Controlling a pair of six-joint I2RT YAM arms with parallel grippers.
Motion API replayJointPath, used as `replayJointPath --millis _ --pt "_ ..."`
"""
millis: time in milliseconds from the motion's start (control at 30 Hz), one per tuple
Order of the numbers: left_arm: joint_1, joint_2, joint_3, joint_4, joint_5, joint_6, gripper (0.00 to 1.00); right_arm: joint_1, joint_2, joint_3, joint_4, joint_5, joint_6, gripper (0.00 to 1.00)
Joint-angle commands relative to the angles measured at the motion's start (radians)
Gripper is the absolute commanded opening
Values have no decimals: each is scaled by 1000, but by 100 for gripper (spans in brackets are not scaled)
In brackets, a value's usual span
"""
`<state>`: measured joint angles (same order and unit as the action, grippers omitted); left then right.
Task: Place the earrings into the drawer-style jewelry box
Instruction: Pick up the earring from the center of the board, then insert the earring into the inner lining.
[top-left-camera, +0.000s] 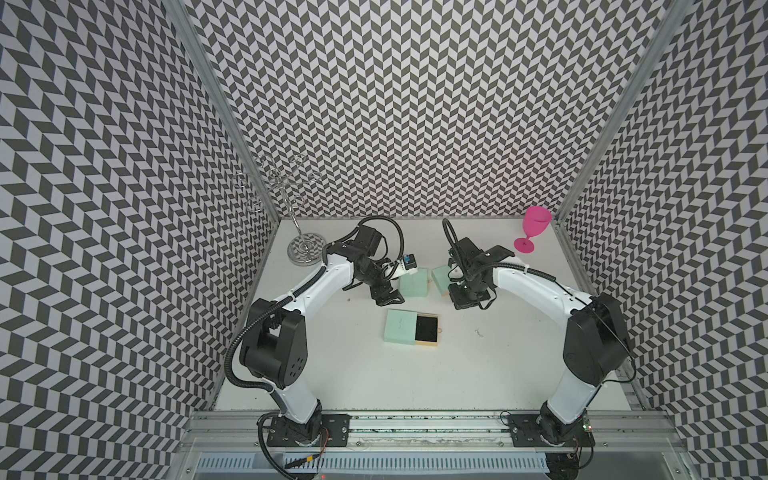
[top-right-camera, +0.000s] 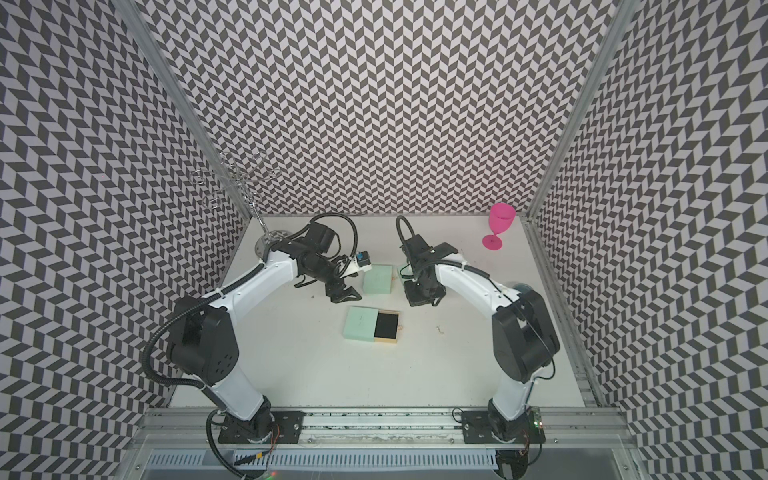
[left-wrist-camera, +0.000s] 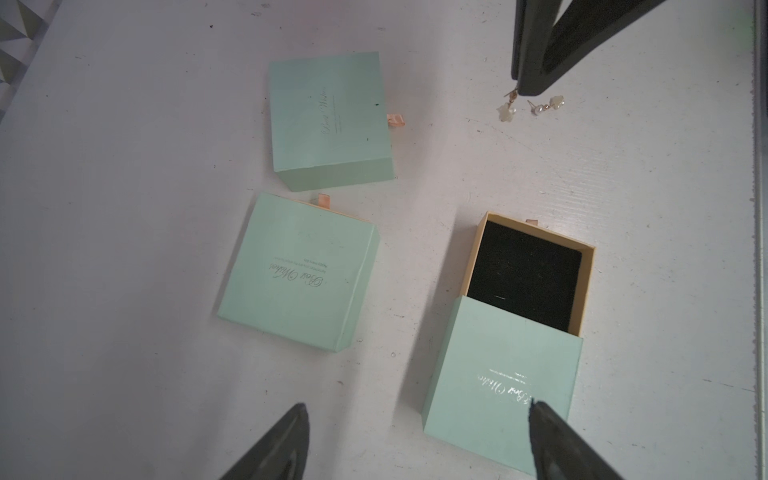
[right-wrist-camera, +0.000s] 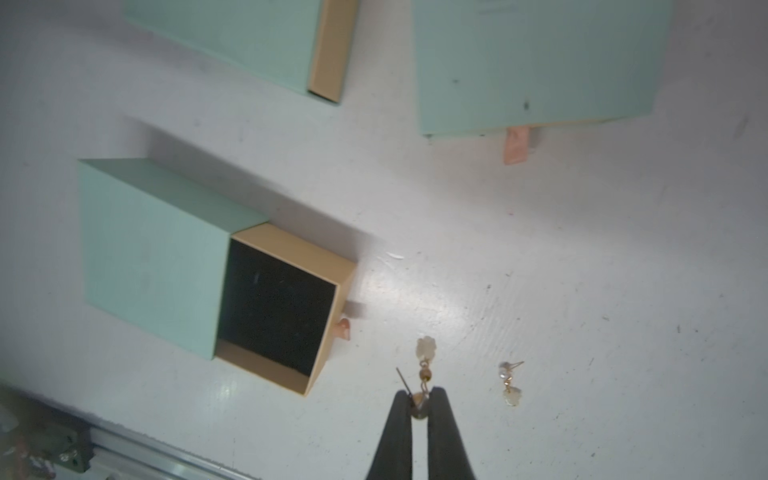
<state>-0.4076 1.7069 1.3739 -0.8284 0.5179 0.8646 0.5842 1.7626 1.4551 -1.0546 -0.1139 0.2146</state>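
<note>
The white table (top-left-camera: 415, 374) is carrying three mint-green boxes. Two of them are sitting shut side by side toward the back, one closed box (left-wrist-camera: 328, 116) and a second closed box (left-wrist-camera: 299, 270), each showing a small peach ribbon tab. The jewelry box (top-left-camera: 401, 326) is lying nearer the front, between the two arms. Its tan drawer (left-wrist-camera: 528, 274) is sticking out on the right arm's side and showing a black lining.

The left gripper (left-wrist-camera: 417, 405) is hovering above the table by the jewelry box's green sleeve, its fingers standing wide apart. The right gripper (right-wrist-camera: 419, 395) is pinching its tips together on the top of an earring (right-wrist-camera: 424, 361), just off the drawer's open end. That piece is dangling from the tips: a thin metal post, a small round bead and a pale flower-shaped drop. Whether it is touching the table I cannot tell.

The other earring (right-wrist-camera: 510, 380), of the same make, is lying flat on the table just beside it, apart from the drawer.
</note>
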Motion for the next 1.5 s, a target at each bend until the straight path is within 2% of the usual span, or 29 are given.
replayJointPath --millis 0,233,433,767,1467 --pt "-6 -34 -26 30 34 -9 84 53 40 64 -27 -40 -1 8" --pt "34 -61 -51 72 69 -55 83 129 121 131 -10 -74 15 8" --pt "68 -88 -96 98 82 -83 83 153 165 152 8 -102 15 8" --pt "90 -116 -149 110 95 -108 83 167 199 117 27 -128 0 8" --pt "96 -109 -159 105 90 -99 83 178 270 110 62 -113 -28 8"
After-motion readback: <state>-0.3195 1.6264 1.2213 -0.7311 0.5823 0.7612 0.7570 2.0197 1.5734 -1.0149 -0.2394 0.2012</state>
